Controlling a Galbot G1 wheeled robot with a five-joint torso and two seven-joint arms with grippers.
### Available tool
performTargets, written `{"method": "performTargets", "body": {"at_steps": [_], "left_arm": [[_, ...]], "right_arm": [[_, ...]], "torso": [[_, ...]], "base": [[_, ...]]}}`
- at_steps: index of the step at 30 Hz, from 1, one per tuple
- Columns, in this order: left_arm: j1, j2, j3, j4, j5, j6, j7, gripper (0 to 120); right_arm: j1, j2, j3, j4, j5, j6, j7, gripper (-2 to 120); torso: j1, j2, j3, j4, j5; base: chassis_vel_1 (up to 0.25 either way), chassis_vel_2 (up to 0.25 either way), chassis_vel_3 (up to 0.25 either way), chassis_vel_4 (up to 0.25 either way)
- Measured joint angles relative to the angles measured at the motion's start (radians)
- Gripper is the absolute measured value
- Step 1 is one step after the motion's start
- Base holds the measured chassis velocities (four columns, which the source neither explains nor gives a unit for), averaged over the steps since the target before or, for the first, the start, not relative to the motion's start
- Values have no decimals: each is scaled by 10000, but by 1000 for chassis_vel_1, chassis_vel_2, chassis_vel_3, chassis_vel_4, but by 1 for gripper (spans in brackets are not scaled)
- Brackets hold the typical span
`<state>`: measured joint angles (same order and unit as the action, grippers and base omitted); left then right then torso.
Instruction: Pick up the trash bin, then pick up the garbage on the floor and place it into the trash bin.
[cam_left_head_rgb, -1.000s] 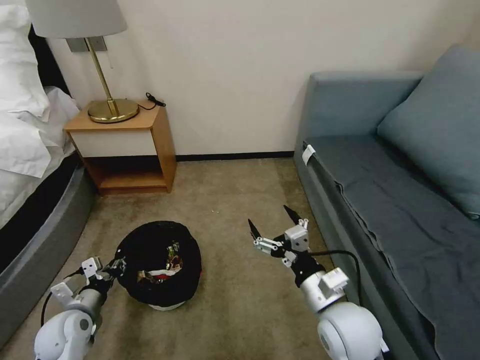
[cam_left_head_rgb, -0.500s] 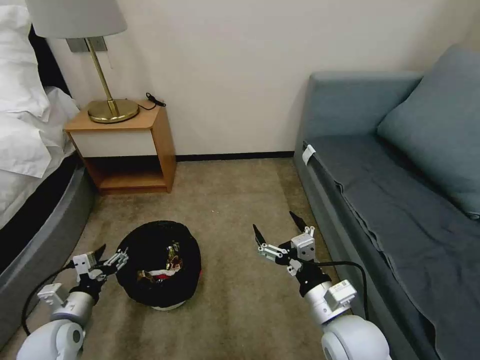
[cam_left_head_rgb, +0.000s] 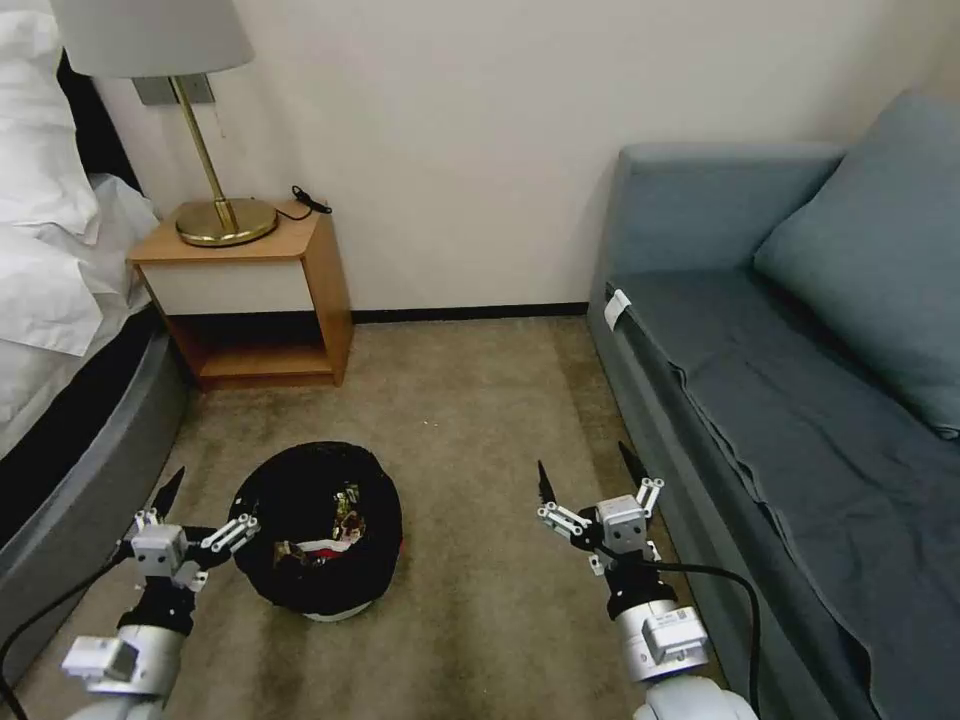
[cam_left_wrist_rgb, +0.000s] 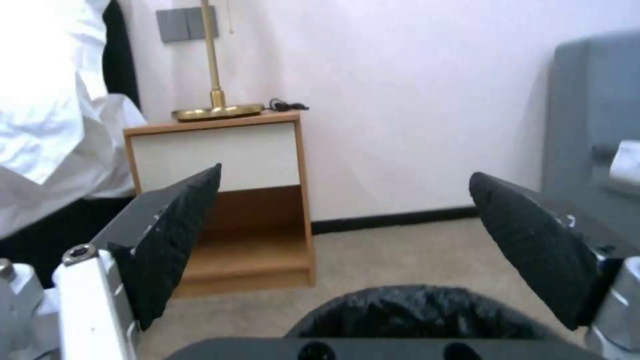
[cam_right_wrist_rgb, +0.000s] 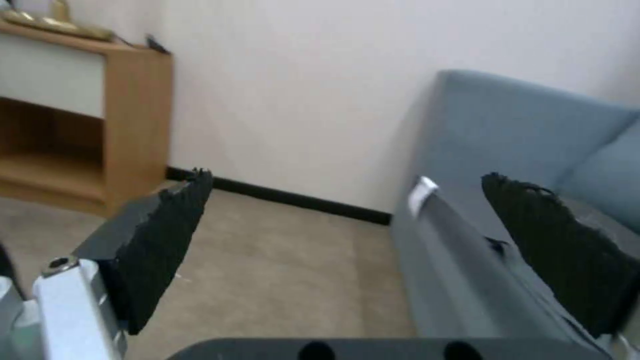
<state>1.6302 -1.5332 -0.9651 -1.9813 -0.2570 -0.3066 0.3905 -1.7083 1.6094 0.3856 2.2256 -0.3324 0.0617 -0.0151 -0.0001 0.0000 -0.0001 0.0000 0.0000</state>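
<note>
Trash bin (cam_left_head_rgb: 318, 528) seen standing on carpet (cam_left_head_rgb: 470, 400). Left gripper (cam_left_head_rgb: 205, 505) beside its rim, jaws spread, nothing held. Right gripper (cam_left_head_rgb: 590, 477) near sofa (cam_left_head_rgb: 760, 400), jaws spread.

Even indoor light, blurry wrist views

Two white-and-silver robot arms, each trailing a black cable.
Textured black pointed fingers (cam_left_wrist_rgb: 170, 240) tip the grey metal left gripper (cam_left_head_rgb: 196, 505) and right gripper (cam_left_head_rgb: 590, 478).
</note>
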Motion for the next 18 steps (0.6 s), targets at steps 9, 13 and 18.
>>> {"method": "performTargets", "body": {"at_steps": [9,13,18], "left_arm": [[-164,561,841,90,-2349,1078,-278,100],[-407,934,1415,-157,-3230,1982,-773,100],[-588,1378,1947,-383,-3200,2382,-1127,100]], "right_arm": [[95,27,918,-257,-146,99,462,100],[215,18,1180,-250,-100,91,542,100],[306,8,1294,-222,-99,30,563,100]], "torso": [[0,0,0,-1,0],[1,0,0,-1,0],[1,0,0,-1,0]], "base": [[0,0,0,0],[0,0,0,0],[0,0,0,0]]}}
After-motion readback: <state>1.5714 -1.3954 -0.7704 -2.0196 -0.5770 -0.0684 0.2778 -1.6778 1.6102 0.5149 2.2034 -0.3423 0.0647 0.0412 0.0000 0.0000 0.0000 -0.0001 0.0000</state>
